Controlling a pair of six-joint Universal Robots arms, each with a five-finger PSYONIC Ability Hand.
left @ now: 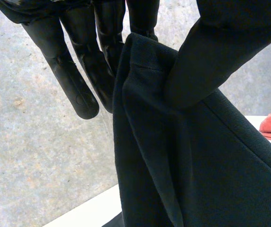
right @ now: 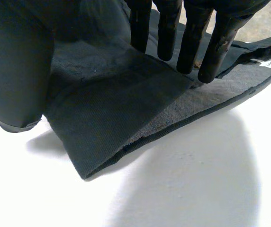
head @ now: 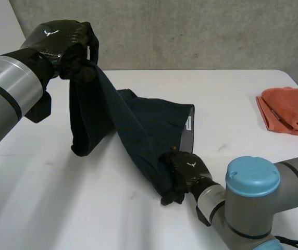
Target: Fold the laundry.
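Left robot hand (head: 68, 44) clamped on its raised end, right robot hand (head: 186, 167) pinching its near edge, the dark navy cloth garment (head: 138, 120) at the middle of the tabletop (head: 60, 208) should be pulled taut evenly.

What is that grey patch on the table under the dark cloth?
In the right wrist view, it is a shadow: the right hand pinches the dark garment with its edge lifted off the white table, blocking light from above. In the head view, the shadow is very faint below the part the left hand holds up.
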